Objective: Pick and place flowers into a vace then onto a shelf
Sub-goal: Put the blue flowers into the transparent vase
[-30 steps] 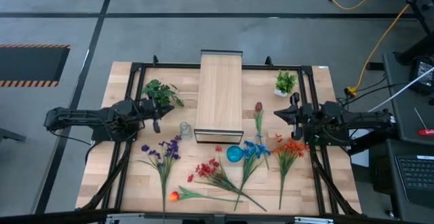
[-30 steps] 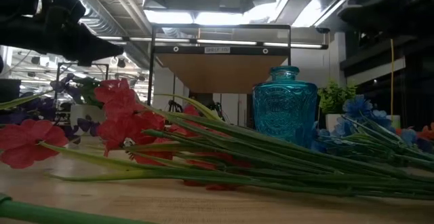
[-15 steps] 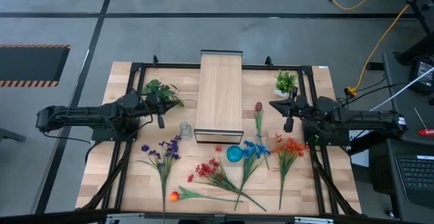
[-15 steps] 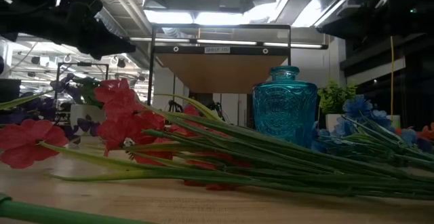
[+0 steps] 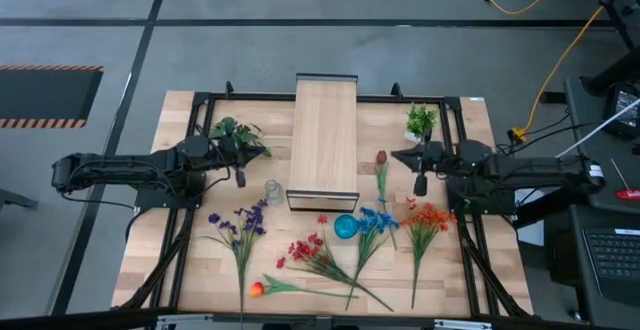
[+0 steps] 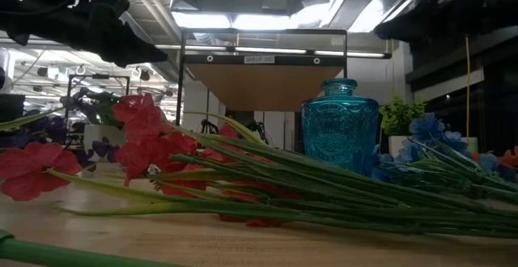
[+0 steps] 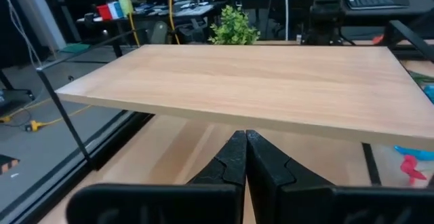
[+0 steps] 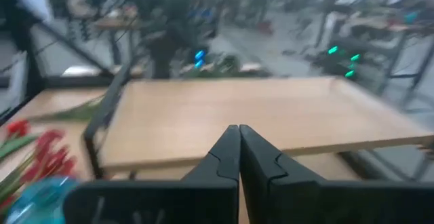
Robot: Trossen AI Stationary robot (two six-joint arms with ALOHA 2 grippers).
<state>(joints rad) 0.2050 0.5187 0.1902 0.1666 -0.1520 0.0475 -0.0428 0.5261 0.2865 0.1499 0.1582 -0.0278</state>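
Blocked down the middle by the shelf (image 5: pixel 324 140), running from centre toward 12 o'clock. Crowded from 5 to 7 o'clock with flowers (image 5: pixel 322 255) lying flat and a blue vase (image 5: pixel 345 227) among them. Small glass jar (image 5: pixel 272 191) just beside the shelf's near left corner. Leafy plants at 10 (image 5: pixel 236 133) and 2 o'clock (image 5: pixel 421 122). Open lanes of bare table (image 5: pixel 180 270) either side of the shelf.

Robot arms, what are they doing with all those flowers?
Nothing is picked up yet. The left gripper and right gripper are both shut and empty, hovering on either side of the shelf. The flowers lie loose on the table beside the blue vase.
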